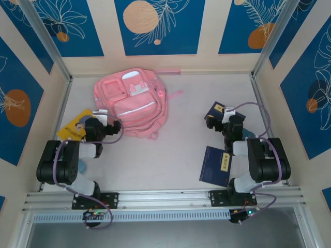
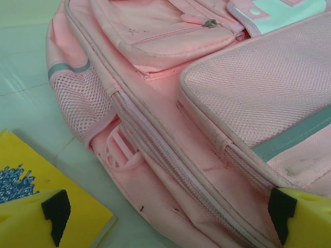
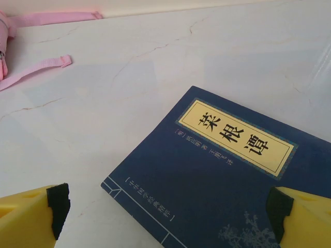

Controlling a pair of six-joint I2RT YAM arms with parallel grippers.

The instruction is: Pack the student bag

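The student bag (image 1: 132, 102) is a large pink backpack lying flat at the back left of the table, front pockets up. My left gripper (image 1: 108, 125) hovers at its near left edge, open; in the left wrist view the left gripper (image 2: 168, 222) holds nothing, and the student bag's (image 2: 217, 103) zip seam and mesh side pocket lie just ahead. My right gripper (image 1: 228, 118) stands open over a dark blue book (image 1: 215, 110). In the right wrist view the right gripper (image 3: 168, 217) spans that blue book's (image 3: 217, 181) cover without touching it.
A yellow book (image 1: 76, 125) lies left of the left gripper, its corner at the lower left as the yellow book (image 2: 20, 181). A second blue book (image 1: 216, 165) rests near the right arm's base. Loose pink straps (image 3: 36, 72) trail from the bag. Walls enclose the table.
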